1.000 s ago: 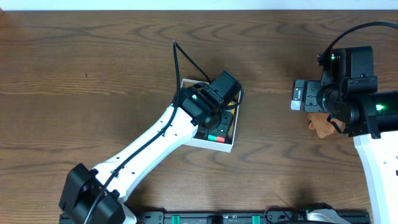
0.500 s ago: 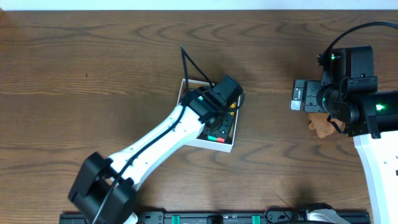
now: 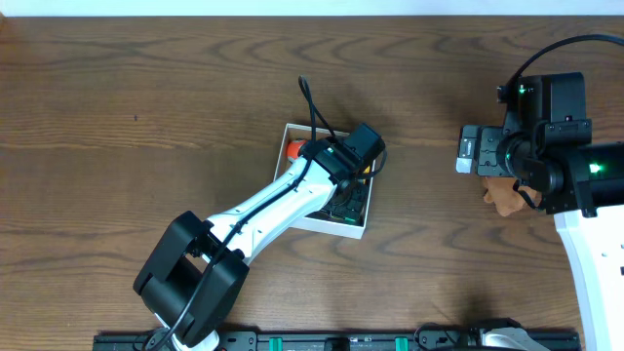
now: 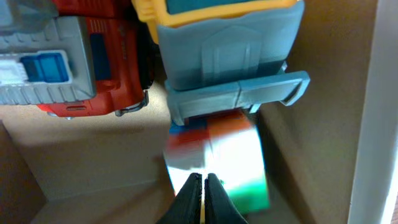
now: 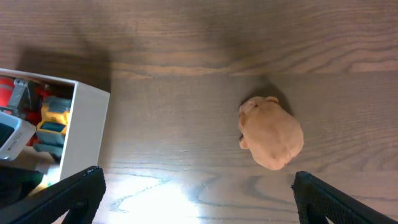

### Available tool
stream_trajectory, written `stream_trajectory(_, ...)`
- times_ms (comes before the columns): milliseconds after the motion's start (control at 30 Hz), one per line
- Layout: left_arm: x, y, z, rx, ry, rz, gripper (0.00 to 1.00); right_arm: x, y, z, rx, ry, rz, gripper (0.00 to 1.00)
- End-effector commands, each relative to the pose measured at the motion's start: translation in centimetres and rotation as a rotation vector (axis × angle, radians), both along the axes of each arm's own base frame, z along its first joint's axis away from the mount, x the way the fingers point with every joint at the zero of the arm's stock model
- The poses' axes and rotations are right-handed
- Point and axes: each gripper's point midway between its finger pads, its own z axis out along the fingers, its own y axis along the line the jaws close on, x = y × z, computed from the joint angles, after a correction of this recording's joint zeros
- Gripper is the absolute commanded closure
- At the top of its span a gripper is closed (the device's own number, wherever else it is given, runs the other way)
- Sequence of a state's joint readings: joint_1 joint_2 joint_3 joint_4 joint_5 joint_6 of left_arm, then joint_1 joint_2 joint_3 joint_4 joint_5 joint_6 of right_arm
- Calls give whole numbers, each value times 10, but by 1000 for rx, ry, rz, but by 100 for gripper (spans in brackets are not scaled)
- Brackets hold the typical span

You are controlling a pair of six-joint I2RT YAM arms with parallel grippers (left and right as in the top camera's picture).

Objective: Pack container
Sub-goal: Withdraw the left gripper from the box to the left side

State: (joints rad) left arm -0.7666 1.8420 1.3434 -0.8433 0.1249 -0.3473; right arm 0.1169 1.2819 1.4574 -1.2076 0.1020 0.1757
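Overhead: container mid-surface, likely light, stiff but crushable cardboard, best taken by a wall; left end effector pinched together empty inside it, right end effector spread apart over tan toy.

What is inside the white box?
Inside the container: a red toy, a blue-grey toy, a blurred white-green block, the shut left gripper. Its arm hides the rest.
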Motion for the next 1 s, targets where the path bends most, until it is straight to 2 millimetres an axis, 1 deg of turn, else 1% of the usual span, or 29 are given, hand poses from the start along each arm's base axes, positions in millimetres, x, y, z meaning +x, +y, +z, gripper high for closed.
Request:
stream_trajectory(0, 3, -1, 22, -36, -37, 5, 94, 0, -3, -1, 3, 2, -19, 1)
stream_trajectory(100, 6, -1, 48, -66, -93, -7, 94, 0, -3, -1, 3, 2, -19, 1)
stream_trajectory(167, 9, 5, 67, -73, -151, -5, 94, 0, -3, -1, 3, 2, -19, 1)
stream_trajectory(233, 11, 19, 83, -44, -213, 11, 94, 0, -3, -1, 3, 2, -19, 1)
stream_trajectory(267, 13, 29, 93, -19, -250, 24, 94, 0, -3, -1, 3, 2, -19, 1)
stream_trajectory(300, 13, 39, 102, 1, -280, 38, 90, 0, -3, -1, 3, 2, -19, 1)
stream_trajectory(367, 11, 54, 117, 14, -311, 61, 67, 0, -3, -1, 3, 2, -19, 1)
stream_trajectory(433, 7, 71, 130, 13, -320, 89, 51, 0, -3, -1, 3, 2, -21, 1)
stream_trajectory(467, 5, 79, 134, 16, -321, 104, 38, 0, -4, -1, 5, 2, -27, 1)
stream_trajectory(533, 1, 100, 143, 27, -318, 144, 18, 0, -12, 0, 12, -2, -91, 1)
stream_trajectory(600, 0, 120, 149, 39, -317, 192, 11, 0, -22, 0, 20, -6, -146, 1)
stream_trajectory(633, 0, 132, 153, 54, -323, 224, 5, 0, -29, -1, 23, -5, -175, 1)
stream_trajectory(667, 1, 143, 155, 71, -330, 253, 2, 0, -36, -2, 23, -1, -196, 1)
stream_trajectory(733, 2, 170, 161, 105, -344, 326, 2, -1, -52, -7, 23, 25, -252, 1)
stream_trajectory(867, 4, 212, 170, 123, -359, 462, 2, -3, -86, -28, 21, 110, -348, 1)
stream_trajectory(900, 5, 223, 173, 127, -366, 499, 2, 0, -93, -34, 16, 130, -348, 1)
stream_trajectory(967, 5, 243, 176, 134, -372, 574, 2, 8, -100, -47, 7, 169, -286, 1)
